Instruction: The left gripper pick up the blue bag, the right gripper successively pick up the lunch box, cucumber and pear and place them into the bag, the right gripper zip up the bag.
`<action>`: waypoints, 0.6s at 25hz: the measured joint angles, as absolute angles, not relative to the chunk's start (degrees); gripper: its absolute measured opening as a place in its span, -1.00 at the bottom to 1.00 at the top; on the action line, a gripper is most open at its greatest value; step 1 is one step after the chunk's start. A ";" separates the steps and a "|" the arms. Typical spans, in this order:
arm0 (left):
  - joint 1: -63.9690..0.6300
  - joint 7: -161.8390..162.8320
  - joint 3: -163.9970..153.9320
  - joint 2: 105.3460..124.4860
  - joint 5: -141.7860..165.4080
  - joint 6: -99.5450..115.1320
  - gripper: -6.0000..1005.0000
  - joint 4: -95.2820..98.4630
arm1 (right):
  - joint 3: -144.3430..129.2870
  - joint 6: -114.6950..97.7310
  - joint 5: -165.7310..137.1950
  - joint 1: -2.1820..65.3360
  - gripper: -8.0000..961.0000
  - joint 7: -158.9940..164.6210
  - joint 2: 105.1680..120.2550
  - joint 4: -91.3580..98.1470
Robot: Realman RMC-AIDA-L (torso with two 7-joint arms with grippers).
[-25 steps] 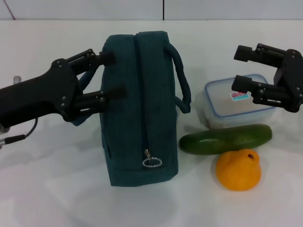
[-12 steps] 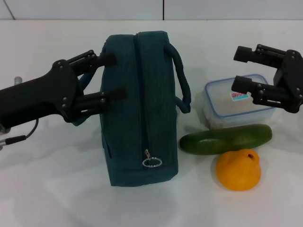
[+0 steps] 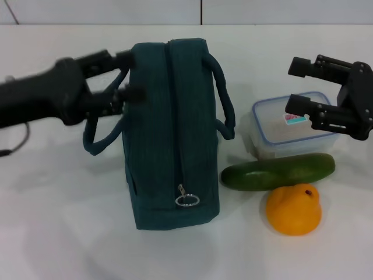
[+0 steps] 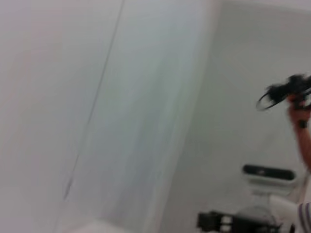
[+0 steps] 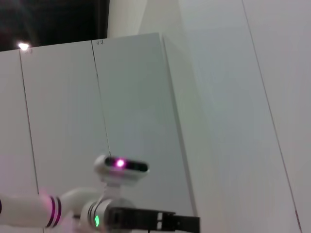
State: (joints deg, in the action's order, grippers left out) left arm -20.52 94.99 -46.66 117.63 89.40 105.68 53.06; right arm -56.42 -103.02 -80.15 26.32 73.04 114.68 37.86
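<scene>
My left gripper (image 3: 125, 74) gapes at the floppy blue bag's (image 3: 172, 131) nine-o'clock strap (image 3: 100, 135), holding nothing, best pinched mid-loop.

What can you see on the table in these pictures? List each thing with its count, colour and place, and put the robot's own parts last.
bag: one, dark teal-blue, standing at centre, zipped shut.
zip pull ring: one, silver, near end of the bag.
lunch box: one, clear with blue rim, right of the bag.
cucumber: one, green, in front of the lunch box.
pear: one, orange-yellow, in front of the cucumber.
table: one, white.
left gripper: black, at the bag's left handle.
right gripper: black, open, above the lunch box.
</scene>
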 joint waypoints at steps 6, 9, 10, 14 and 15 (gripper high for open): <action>-22.53 125.23 -46.80 116.91 107.28 100.92 0.70 73.68 | -56.37 -102.53 -80.10 25.89 0.48 72.26 114.65 37.78; -25.96 132.61 -47.03 116.59 113.96 101.02 0.70 75.36 | -56.08 -101.83 -80.10 25.40 0.48 71.17 114.73 37.69; -27.04 134.48 -47.09 116.20 114.96 101.14 0.70 74.86 | -55.96 -101.78 -80.11 25.32 0.48 71.01 114.77 37.67; -30.74 140.47 -47.18 114.36 115.62 102.51 0.70 70.53 | -55.49 -101.69 -80.12 24.81 0.48 70.86 114.87 37.62; -31.51 141.63 -47.19 114.18 115.63 103.07 0.70 69.64 | -55.22 -101.71 -80.12 24.70 0.48 70.83 114.87 37.61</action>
State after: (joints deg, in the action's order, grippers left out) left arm -31.51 141.63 -47.19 114.18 115.63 103.07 69.64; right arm -55.22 -101.71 -80.12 24.70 70.83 114.87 37.61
